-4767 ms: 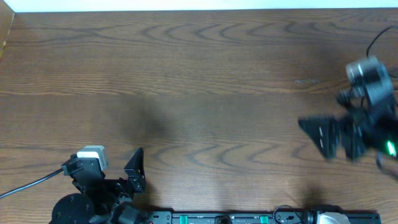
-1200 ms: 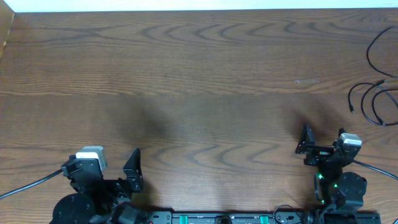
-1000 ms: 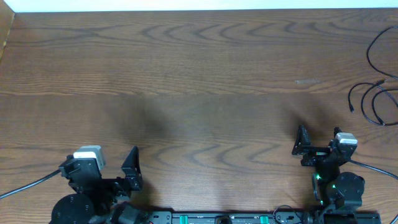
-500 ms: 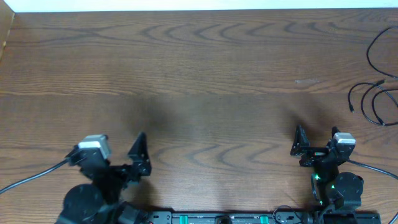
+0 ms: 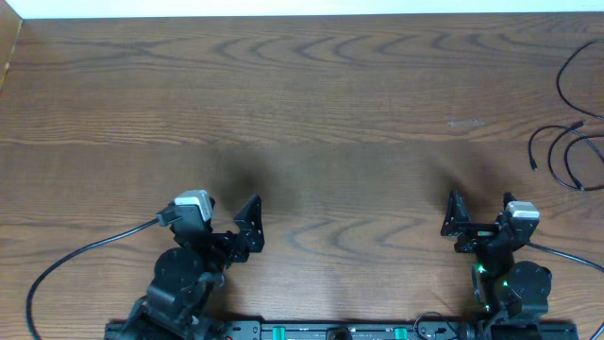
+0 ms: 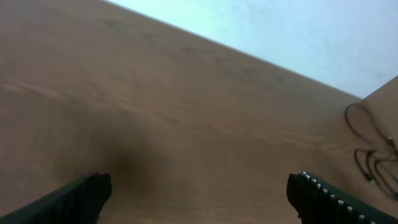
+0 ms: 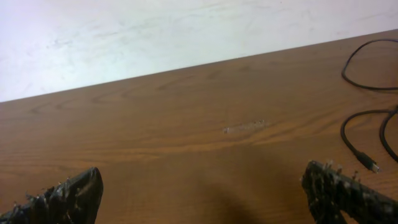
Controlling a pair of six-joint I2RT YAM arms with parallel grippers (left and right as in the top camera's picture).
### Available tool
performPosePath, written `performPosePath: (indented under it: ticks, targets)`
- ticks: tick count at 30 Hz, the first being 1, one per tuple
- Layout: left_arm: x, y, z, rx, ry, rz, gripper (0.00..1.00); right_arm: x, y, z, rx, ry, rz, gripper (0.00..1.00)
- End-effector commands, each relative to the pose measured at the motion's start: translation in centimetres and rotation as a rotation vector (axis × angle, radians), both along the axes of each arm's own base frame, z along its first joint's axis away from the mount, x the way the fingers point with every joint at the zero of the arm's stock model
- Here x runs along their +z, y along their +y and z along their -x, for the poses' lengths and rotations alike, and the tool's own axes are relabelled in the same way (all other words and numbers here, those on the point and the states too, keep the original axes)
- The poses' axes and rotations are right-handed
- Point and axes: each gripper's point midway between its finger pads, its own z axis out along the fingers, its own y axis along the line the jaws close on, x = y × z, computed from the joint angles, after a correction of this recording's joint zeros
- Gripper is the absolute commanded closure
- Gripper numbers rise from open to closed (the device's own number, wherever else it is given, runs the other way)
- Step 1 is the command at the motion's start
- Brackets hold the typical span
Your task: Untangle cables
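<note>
Thin black cables lie in loose loops at the table's far right edge: one set of loops (image 5: 553,133) with small plugs, and another strand (image 5: 560,80) behind it. They also show in the right wrist view (image 7: 343,130) and, small, in the left wrist view (image 6: 362,165). No white or silvery cable shows. My left gripper (image 5: 223,230) (image 6: 199,190) is open and empty at the front left of centre. My right gripper (image 5: 483,223) (image 7: 202,186) is open and empty at the front right, well short of the cables.
The wooden table (image 5: 311,113) is bare in front of both grippers. A thick black lead (image 5: 85,255) trails from the left arm to the front left. A pale wall borders the table's far edge (image 5: 302,8). The arm bases stand at the front edge.
The left arm has swung right and forward from the front left corner. The right arm came back from the cables earlier, leaving them on the table, and has stayed still since.
</note>
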Motion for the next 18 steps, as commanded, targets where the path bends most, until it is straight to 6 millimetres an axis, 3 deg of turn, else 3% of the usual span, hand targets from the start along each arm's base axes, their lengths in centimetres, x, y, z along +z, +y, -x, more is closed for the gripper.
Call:
performPosePath:
  ticks: [1, 10, 18]
  targets:
    - [-1.0, 0.0, -0.1, 0.009, 0.016, 0.008, 0.04, -0.1, 0.1, 0.0, 0.003, -0.002, -0.007, 0.01]
    - [-3.7, -0.3, -2.0, -0.023, -0.105, -0.141, 0.04, -0.1, 0.1, 0.0, 0.003, -0.002, -0.007, 0.01]
    - [-4.0, -0.3, -3.3, -0.007, -0.257, -0.177, 0.04, -0.1, 0.1, 0.0, 0.003, -0.002, -0.007, 0.01]
